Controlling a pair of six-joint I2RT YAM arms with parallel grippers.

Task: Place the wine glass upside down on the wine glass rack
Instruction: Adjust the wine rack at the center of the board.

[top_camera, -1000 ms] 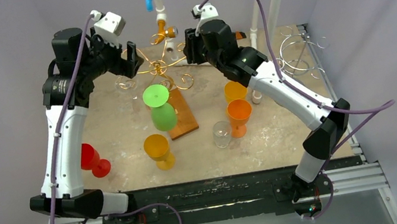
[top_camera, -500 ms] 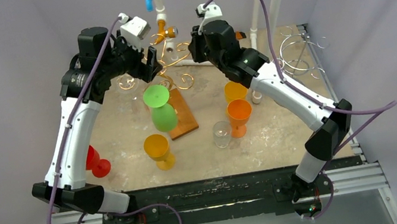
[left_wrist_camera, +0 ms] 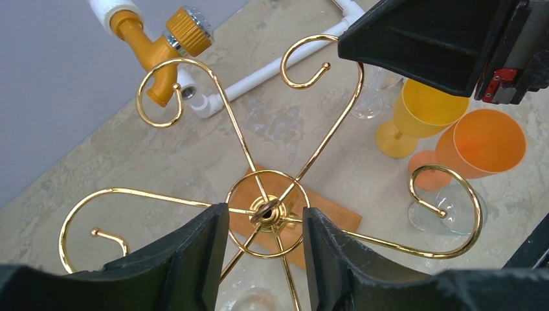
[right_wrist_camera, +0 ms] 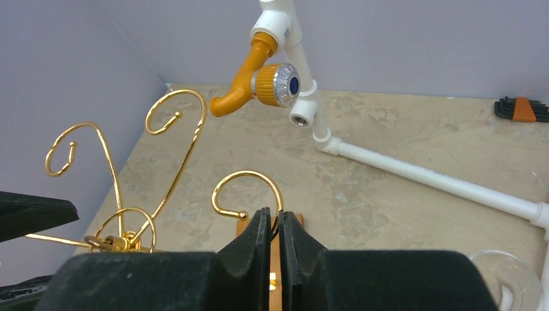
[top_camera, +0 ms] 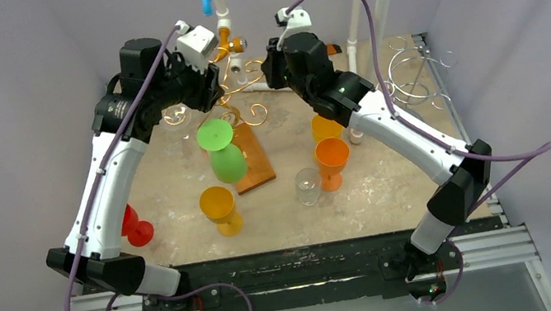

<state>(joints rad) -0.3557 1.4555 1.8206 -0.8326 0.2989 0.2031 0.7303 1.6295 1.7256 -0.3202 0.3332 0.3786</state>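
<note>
The gold wire wine glass rack (top_camera: 253, 114) stands on a wooden base (top_camera: 253, 159) at the back middle. A green wine glass (top_camera: 222, 149) is upside down at the rack, foot uppermost. My left gripper (top_camera: 206, 97) is open above the rack; in the left wrist view its jaws (left_wrist_camera: 265, 218) straddle the rack's central hub (left_wrist_camera: 267, 208) without touching it. My right gripper (top_camera: 269, 69) is shut on one curled rack arm (right_wrist_camera: 249, 176), pinched between its fingertips (right_wrist_camera: 280, 218). On the table stand a yellow glass (top_camera: 219, 208), an orange glass (top_camera: 332, 159) and a clear glass (top_camera: 309, 186).
A red glass (top_camera: 129, 224) stands at the left. Another yellow glass (top_camera: 326, 126) stands behind the orange one. A white pipe with an orange tap (top_camera: 229, 45) runs along the back. A silver wire rack (top_camera: 413, 77) sits at the back right. Hex keys (right_wrist_camera: 518, 109) lie by the wall.
My left arm has swung right, bringing its open gripper from left of the rack to over the rack's centre. The right gripper has closed on the rack arm.
</note>
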